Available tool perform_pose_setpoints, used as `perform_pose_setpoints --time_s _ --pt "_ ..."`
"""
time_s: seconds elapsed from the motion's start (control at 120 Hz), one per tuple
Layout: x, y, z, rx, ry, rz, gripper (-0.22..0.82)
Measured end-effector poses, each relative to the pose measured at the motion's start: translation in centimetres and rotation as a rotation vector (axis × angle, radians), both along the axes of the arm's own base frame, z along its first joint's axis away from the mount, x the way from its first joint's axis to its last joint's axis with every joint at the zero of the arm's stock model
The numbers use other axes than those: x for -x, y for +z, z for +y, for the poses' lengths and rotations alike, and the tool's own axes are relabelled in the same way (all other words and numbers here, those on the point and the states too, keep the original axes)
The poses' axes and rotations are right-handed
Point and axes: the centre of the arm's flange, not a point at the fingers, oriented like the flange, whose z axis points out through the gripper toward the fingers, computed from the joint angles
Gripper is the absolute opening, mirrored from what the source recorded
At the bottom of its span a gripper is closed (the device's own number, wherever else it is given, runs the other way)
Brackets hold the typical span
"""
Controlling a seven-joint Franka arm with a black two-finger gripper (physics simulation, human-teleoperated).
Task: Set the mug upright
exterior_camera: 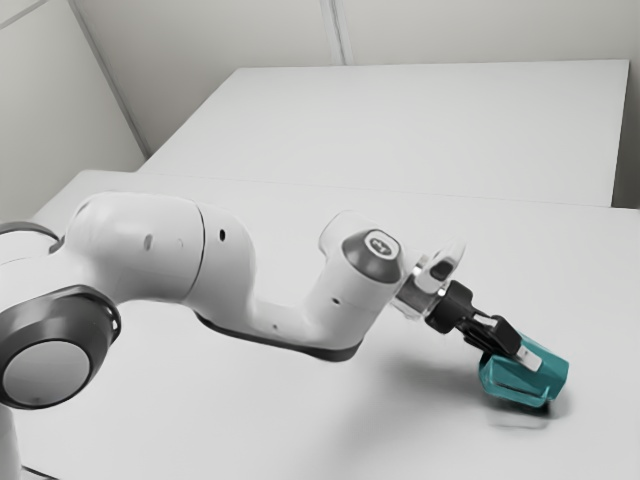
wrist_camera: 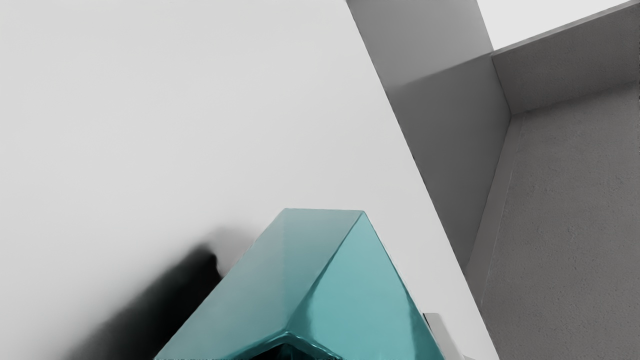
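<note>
Mug [exterior_camera: 550, 378] tilted, mouth toward hand [exterior_camera: 526, 356], long axis leading away from it; base likely needs swinging down toward tabletop [exterior_camera: 300, 420]. Hand's opening, hold: closed on mug, holding it.

A lab-like room, by its plain walls [exterior_camera: 270, 30] and white table [exterior_camera: 220, 410].

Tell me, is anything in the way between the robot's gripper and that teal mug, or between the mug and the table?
Nothing visible is. The gripper is right at the tilted mug, and I see no obstacle between mug and table.
</note>
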Motion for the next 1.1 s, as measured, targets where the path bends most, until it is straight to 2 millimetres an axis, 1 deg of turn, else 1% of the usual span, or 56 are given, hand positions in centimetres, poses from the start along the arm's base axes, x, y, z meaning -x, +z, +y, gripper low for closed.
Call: perform_pose_setpoints --time_s 0.1,0.2,0.258,0.425,0.625,0.892,0.958,1.1 --pt "-0.2 2.0 0.2 0.004 -0.008 -0.036 -0.16" --pt "-0.8 4.0 1.3 -0.018 -0.024 -0.088 -0.17" --pt "-1.5 5.3 2.4 -0.057 -0.049 -0.13 -0.17" --pt "-3.1 8.3 5.9 -0.195 -0.117 -0.222 -0.18" --pt "-3.8 11.9 10.3 -0.402 -0.204 -0.277 -0.18" --pt "-3.5 14.4 15.3 -0.681 -0.252 -0.234 -0.18" --pt "-3.2 14.7 16.3 -0.743 -0.254 -0.211 -0.18" --pt "-2.4 14.5 18.4 -0.853 -0.242 -0.148 -0.18"
